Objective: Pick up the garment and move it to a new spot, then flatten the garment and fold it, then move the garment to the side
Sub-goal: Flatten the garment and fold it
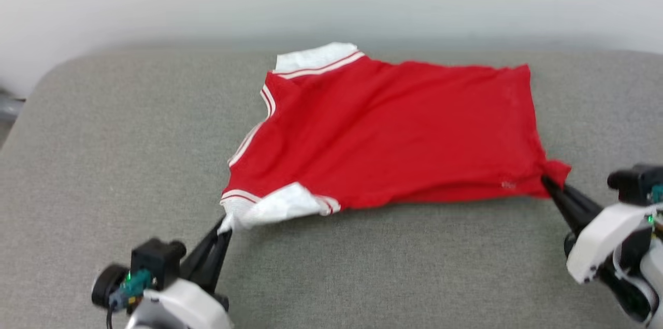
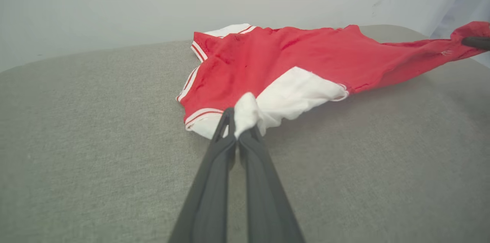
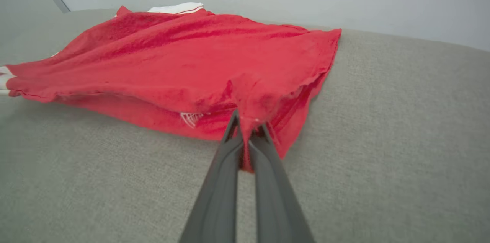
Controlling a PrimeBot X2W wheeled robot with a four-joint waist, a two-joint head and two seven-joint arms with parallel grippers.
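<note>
Now both arms angle inward, jaws pinching garment (image 1: 393,132)

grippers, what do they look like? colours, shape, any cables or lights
The left gripper and right gripper each have two long, slim, dark grey fingers tapering to narrow tips. Behind them sit glossy white shells and black housings. The left carries a teal connector with a green light; pale cables loop by the right one.

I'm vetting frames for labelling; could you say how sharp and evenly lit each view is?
Head view: soft throughout, the garment fuzzy-edged, light even. Left wrist view: sharper, no glare. Right wrist view: crisp weave, soft shadow under the garment.
</note>
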